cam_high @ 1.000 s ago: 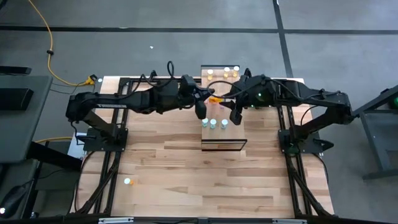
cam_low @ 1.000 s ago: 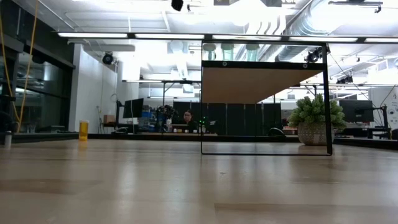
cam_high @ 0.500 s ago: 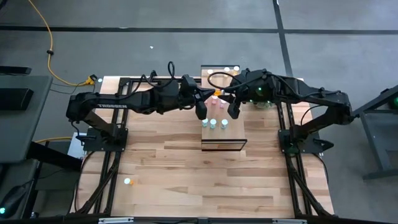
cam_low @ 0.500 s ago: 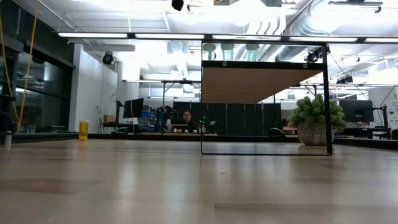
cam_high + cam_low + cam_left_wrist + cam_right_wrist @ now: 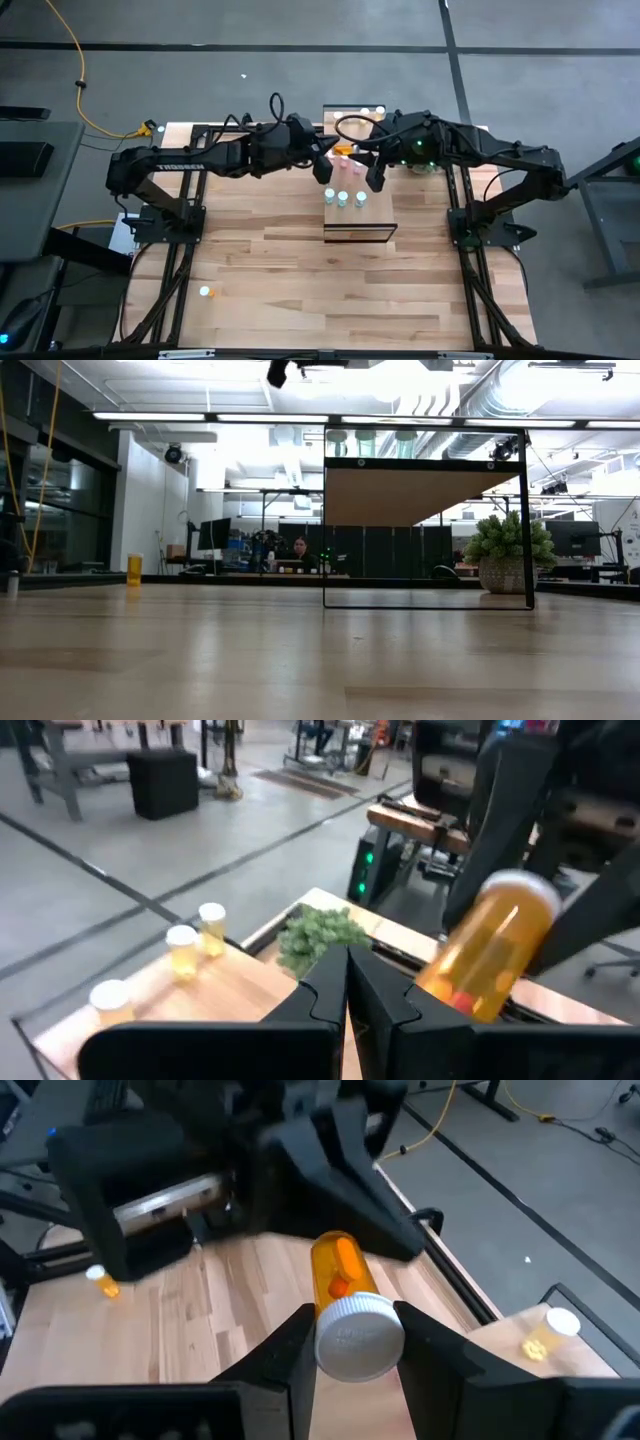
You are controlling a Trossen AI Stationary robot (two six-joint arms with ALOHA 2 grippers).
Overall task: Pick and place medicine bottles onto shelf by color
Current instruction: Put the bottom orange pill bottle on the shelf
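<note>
An orange cylindrical bottle with a ribbed white cap is gripped in the right gripper's jaws above the light-wood, dark-framed shelf. Three pale bottles are seen standing on it, yellow ones at its far end. Left gripper jaws are closed, empty, beside.

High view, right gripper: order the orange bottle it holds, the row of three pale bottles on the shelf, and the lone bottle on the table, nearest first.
1. Orange bottle, in the right gripper.
2. Three pale bottles, on the shelf, beside it.
3. Lone bottle, far on the left arm's side of the table.
</note>
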